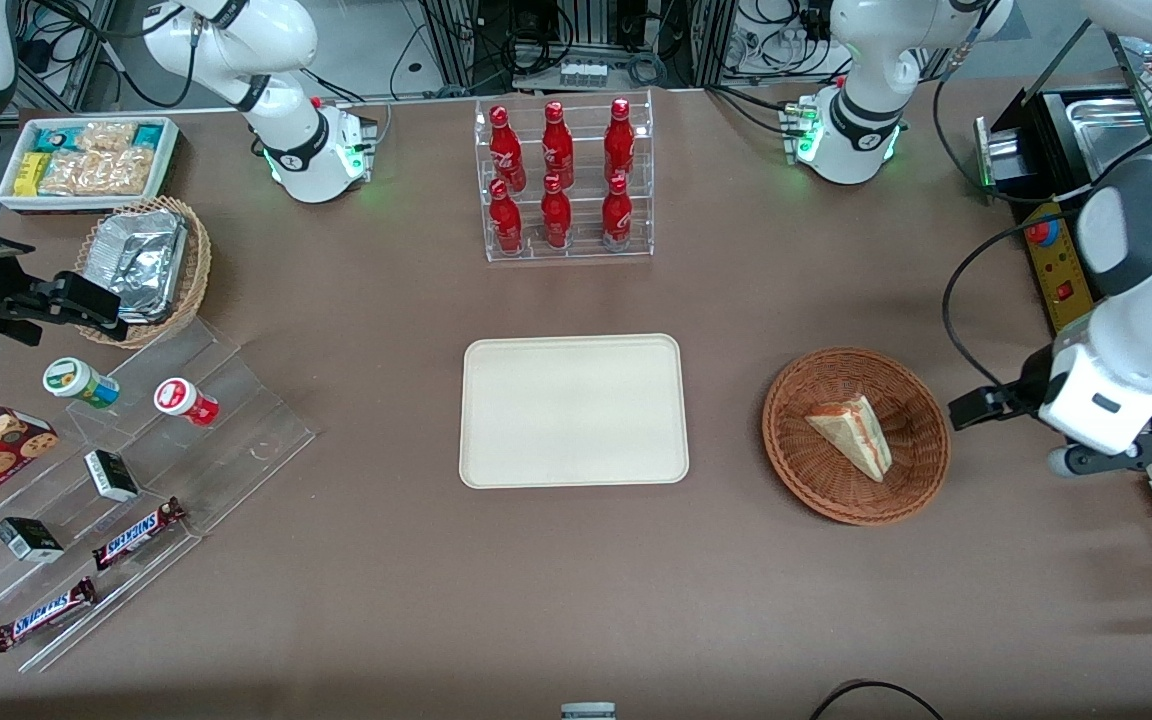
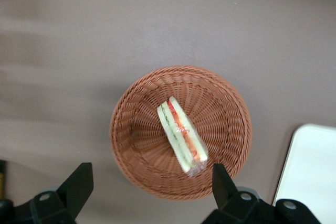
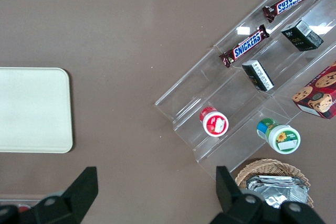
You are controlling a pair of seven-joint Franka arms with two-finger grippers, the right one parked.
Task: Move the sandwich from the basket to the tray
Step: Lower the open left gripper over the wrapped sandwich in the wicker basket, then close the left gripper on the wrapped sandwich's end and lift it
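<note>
The brown table [image 1: 356, 560] carries everything, and among the items on it is the tray [image 1: 574, 410], a cream rectangle with a low rim lying flat at mid-table with nothing on it. Farther from the front camera than the tray stands a clear rack of red bottles [image 1: 563, 180]. Toward the working arm's end lies the basket [image 1: 856, 435], a round reddish-brown wicker bowl, near the tray but well apart from it. A clear stepped stand [image 1: 126, 480] with snack bars and small tubs sits toward the parked arm's end.

The left arm's gripper [image 2: 149, 182] hangs above the basket, clear of the wicker. Its two black fingers [image 2: 79, 184] are spread wide with nothing between them.

The sandwich [image 1: 854, 435] lies inside the basket, a pale wedge wrapped in clear film, its red-orange and green filling stripe showing along one edge
</note>
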